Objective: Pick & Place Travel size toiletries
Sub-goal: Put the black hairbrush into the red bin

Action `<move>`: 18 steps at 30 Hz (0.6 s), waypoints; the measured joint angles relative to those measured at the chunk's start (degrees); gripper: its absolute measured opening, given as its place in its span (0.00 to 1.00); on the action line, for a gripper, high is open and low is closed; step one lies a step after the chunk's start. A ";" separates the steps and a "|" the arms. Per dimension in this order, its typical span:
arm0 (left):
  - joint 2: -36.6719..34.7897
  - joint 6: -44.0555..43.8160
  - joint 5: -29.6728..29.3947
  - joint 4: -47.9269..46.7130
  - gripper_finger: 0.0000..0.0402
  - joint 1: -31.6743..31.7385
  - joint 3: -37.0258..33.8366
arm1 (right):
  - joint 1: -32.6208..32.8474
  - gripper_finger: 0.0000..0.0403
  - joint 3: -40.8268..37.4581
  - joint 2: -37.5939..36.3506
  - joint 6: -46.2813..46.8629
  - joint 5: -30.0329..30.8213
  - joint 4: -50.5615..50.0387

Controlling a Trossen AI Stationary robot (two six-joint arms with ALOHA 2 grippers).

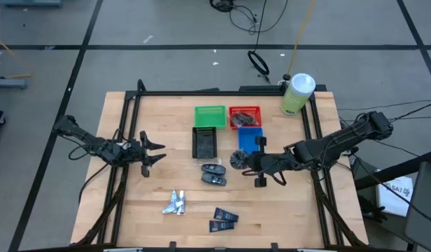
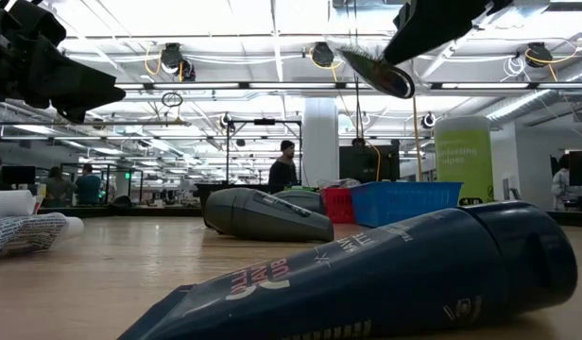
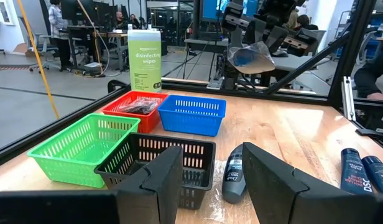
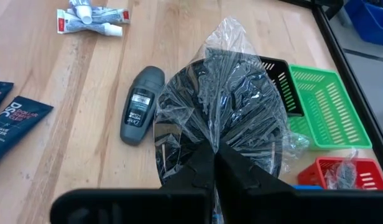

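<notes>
- While scanning from my left, I am seeing the left gripper (image 1: pixel 154 153) hovering over the table's left side, jaws standing partly apart and holding nothing.
- Silver-white mini tubes (image 1: pixel 175 204) are lying near the front edge, with two dark navy tubes (image 1: pixel 223 219) just to their right.
- Two grey oval deodorants (image 1: pixel 214 173) are lying mid-table, in front of the black bin (image 1: pixel 205 142).
- Green bin (image 1: pixel 210 115), red bin (image 1: pixel 244 116) and blue bin (image 1: pixel 250 139) are sitting at the back; the red one is already holding a wrapped dark item.
- The right gripper (image 4: pixel 214 167) is hanging in front of the blue bin, fingers pinched tight on the cellophane of a wrapped dark round disc (image 4: pixel 219 115), which is dangling clear of the table.
- Risk, in my judgement: the grip is on thin film only, so the disc could slip or tear free during travel.
- Releasing off-centre could be dropping it on a bin rim or in the wrong bin.
</notes>
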 joint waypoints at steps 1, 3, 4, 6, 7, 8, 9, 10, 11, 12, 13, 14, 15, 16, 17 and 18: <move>0.02 0.00 0.00 0.00 0.41 0.00 0.00 | 0.00 0.00 0.00 0.00 -0.02 -0.01 0.03; 0.00 0.02 0.00 0.00 0.41 0.00 0.00 | 0.00 0.00 0.00 0.00 -0.07 -0.02 0.01; 0.00 0.02 0.00 0.00 0.41 -0.02 0.00 | 0.00 0.00 0.00 0.00 -0.13 -0.02 0.01; 0.00 0.02 0.00 0.00 0.41 0.00 0.00 | 0.00 0.00 0.00 0.00 -0.22 -0.02 0.01; 0.00 0.02 0.00 0.00 0.41 0.00 0.00 | 0.00 0.00 0.00 0.00 -0.22 -0.02 0.01; 0.00 0.02 0.00 0.00 0.41 0.00 0.00 | 0.00 0.00 0.00 0.00 -0.22 -0.02 0.01; 0.00 0.00 0.00 0.00 0.41 0.00 0.00 | 0.00 0.00 0.00 0.00 -0.22 -0.02 0.01; 0.02 0.01 0.00 0.00 0.41 0.00 0.00 | 0.00 0.00 0.00 0.00 -0.25 -0.02 0.01; 0.00 0.02 0.00 0.00 0.41 0.00 0.00 | 0.00 0.00 0.00 0.00 -0.42 -0.02 0.01; 0.01 0.01 0.00 0.00 0.41 0.00 0.00 | 0.00 0.00 0.00 0.00 -0.51 -0.02 0.01; 0.01 0.02 0.00 0.00 0.41 0.00 0.00 | 0.00 0.00 0.00 0.00 -0.69 -0.03 0.01; 0.00 0.00 0.00 0.00 0.41 0.00 0.00 | 0.00 0.00 0.00 0.00 -0.92 -0.04 0.01; 0.00 0.02 0.00 0.00 0.41 0.00 0.00 | 0.00 0.00 0.00 0.00 -1.08 -0.04 0.01; 0.01 0.01 0.00 0.00 0.41 0.00 0.00 | 0.00 0.00 0.00 0.00 -1.26 -0.04 0.01; 0.01 0.00 0.00 0.00 0.41 0.00 0.00 | 0.00 0.00 0.00 0.00 -1.41 -0.04 0.01; 0.02 0.00 0.00 0.00 0.41 0.00 0.00 | 0.00 0.00 0.00 0.00 -1.53 -0.04 0.01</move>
